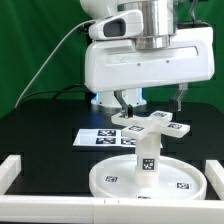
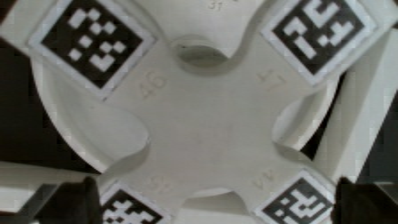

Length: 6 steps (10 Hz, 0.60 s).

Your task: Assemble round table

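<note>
White: 1 disc (image 1: 147, 181), 1 leg (image 1: 147, 152) (upright), 1 base (image 1: 150, 124).

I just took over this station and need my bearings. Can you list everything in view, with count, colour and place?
round disc: one, white, flat on the black table, near the front rim.
leg: one, white, short cylinder, upright on the disc's middle.
cross-shaped base: one, white, four arms with black-and-white tags, on top of the leg; fills the wrist view.
marker board: one, white, flat on the table behind the disc.
border rim: white, along the table's front and sides.
table: one, black.
backdrop: green, behind the scene.
cable: one, white, at the exterior view's left.
tool: one, white body, dark fingers, open, directly above the base.
</note>
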### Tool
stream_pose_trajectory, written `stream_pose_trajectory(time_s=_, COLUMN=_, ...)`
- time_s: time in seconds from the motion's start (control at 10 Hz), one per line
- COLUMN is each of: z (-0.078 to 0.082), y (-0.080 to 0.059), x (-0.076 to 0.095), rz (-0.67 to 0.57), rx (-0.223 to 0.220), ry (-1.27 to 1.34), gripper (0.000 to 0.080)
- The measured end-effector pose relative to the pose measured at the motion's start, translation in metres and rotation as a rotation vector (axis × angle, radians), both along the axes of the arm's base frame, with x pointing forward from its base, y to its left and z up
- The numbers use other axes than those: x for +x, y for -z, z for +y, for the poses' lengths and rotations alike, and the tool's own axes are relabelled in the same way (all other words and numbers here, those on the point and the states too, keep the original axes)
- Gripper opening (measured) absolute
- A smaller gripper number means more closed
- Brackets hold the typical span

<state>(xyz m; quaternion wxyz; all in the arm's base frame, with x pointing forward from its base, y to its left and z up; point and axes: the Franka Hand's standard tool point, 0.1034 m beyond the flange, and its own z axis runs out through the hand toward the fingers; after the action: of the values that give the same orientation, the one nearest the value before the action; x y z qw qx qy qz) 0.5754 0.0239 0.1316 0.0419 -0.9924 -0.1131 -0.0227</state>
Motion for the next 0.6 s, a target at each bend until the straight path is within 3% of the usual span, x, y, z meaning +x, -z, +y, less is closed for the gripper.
stream_pose_trajectory(time_s=0.6, z=-0.004, y=0.011, x=-0.012, rz=0.065, rx=-0.007, ry=0.118, gripper=0.0649)
